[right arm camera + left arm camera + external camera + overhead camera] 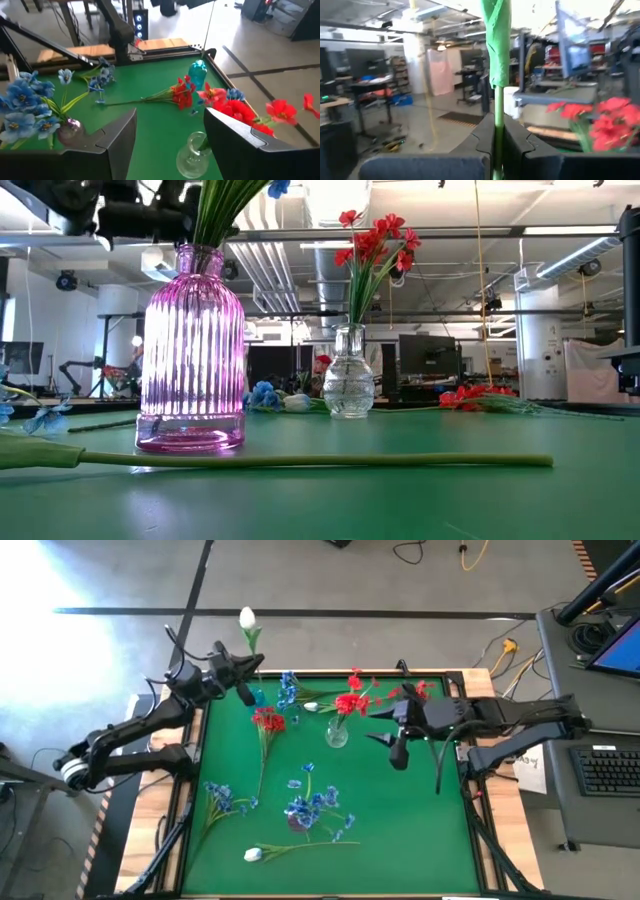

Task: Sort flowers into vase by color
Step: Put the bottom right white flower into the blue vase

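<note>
Green felt covers the table (400, 830), and flowers lie all over it. At the far left corner, the left gripper (243, 668) is squeezed shut on the thin stem of a white flower (247, 617). This white bud pokes out past the far edge of the table, over the grey floor. In the left wrist view the green stem (498, 115) runs straight up between the two dark fingers (485, 137), which press on it from both sides. Just beside that gripper stands a small blue vase (258, 695). A clear glass vase (337, 733) stands near the middle of the table with red flowers (350, 703) in it. The right gripper (385, 723) hangs over the table just to the right of the clear vase, and its fingers (115, 135) are partly open with nothing between them. A pink ribbed vase (298, 821) stands nearer the front with blue flowers (310, 802) in it. One red flower (268, 721) lies flat on the felt between the blue vase and the clear vase. A loose blue spray (222, 799) lies at the left side. Another white flower (254, 854) lies near the front edge, with its long stem stretched out to the right. More red flowers (415, 690) lie by the far edge, next to the right arm.
</note>
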`<action>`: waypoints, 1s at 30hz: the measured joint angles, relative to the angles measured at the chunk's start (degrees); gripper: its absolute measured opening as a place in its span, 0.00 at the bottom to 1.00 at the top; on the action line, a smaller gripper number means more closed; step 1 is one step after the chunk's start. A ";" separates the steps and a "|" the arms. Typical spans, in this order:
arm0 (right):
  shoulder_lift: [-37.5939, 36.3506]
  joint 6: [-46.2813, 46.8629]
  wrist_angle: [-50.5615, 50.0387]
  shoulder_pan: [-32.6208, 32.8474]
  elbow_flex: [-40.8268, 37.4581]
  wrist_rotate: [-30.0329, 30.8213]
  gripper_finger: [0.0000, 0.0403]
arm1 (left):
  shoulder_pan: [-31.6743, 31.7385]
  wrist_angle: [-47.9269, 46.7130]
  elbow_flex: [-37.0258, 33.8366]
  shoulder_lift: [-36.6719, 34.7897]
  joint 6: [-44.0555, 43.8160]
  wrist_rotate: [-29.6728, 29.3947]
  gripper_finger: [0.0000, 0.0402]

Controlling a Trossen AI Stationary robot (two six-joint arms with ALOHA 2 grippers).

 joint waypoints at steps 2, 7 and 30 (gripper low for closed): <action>-1.74 0.67 1.91 0.00 -2.28 0.00 0.56 | 1.38 0.05 -1.39 0.13 0.31 -2.35 0.00; -4.23 1.64 4.59 0.00 -5.80 0.00 0.56 | 4.19 0.89 -4.41 0.47 -0.66 -4.54 0.00; -2.53 1.60 6.37 0.00 -7.43 -0.01 0.56 | 7.88 9.34 -9.51 4.16 -0.39 -4.62 0.00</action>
